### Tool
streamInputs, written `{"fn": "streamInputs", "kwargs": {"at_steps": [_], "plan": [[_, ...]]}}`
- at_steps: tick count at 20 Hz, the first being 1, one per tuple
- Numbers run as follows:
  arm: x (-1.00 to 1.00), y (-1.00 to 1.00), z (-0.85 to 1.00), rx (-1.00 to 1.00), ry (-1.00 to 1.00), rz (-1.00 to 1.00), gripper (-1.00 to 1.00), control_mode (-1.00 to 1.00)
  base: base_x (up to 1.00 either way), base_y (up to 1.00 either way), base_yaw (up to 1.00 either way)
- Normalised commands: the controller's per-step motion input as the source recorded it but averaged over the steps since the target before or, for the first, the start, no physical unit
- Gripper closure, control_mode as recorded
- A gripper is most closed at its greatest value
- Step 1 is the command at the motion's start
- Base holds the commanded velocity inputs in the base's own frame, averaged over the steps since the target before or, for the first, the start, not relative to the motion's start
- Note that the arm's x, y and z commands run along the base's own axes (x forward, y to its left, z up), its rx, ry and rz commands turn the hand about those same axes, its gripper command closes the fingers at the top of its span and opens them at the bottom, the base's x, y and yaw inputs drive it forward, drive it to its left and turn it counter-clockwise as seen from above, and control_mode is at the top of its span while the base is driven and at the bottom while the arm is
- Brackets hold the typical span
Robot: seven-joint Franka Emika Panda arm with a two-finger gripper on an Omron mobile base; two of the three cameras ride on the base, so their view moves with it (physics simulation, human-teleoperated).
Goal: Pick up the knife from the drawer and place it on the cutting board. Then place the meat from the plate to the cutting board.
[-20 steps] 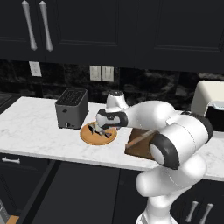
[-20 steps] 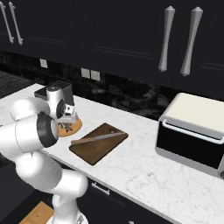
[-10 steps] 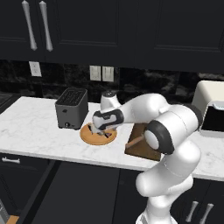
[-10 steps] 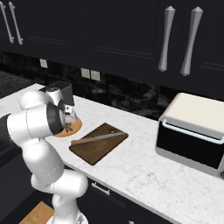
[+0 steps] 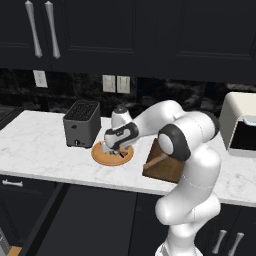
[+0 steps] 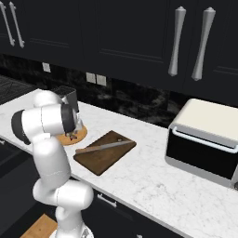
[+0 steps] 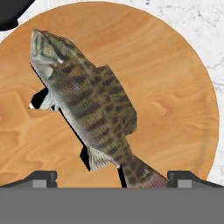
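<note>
Two finger tips of mine poke up at the bottom of the hand view, one on each side of the meat's tail, so my gripper (image 7: 112, 177) is spread wide and not clamped on anything. The meat (image 7: 89, 107) is a greenish-grey fish with dark bars, lying flat on the plate (image 7: 175, 109), head toward the top left of that view and tail down between my tips; I can't tell if the tips touch it. The plate is my landmark here, a round tan wooden disc on the white marble counter (image 5: 35, 145). From the left base view my gripper (image 5: 114, 152) hangs right over the plate (image 5: 100, 156), wrist bent down onto it. A dark toaster (image 5: 81, 123) stands just beside the plate on its left. The cutting board (image 6: 103, 153) lies near the plate on its right, apart from it, dark brown and rectangular. The knife (image 6: 103, 147) already lies on that board, stretched across its top with the wooden handle at the end nearer the plate (image 6: 79, 135). Well beyond the board, far from the plate, there's a white and black toaster oven (image 6: 204, 139) on the same counter.
</note>
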Motion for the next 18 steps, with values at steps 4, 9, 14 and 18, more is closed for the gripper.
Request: {"fn": "streamInputs", "kwargs": {"at_steps": [4,9,14,18], "plan": [[0.35,0.0,-0.11,0.0,0.0,0.0,-1.0,-1.0,0.0,0.0,0.0],[0.28,0.0,-0.17,0.0,0.01,0.0,-1.0,-1.0,0.0,0.0,0.0],[0.06,0.02,-0.25,-0.02,0.0,0.01,-1.0,-1.0,0.0,0.0,0.0],[0.0,0.01,-0.25,-0.02,0.0,0.02,1.0,-1.0,0.0,0.0,0.0]]}}
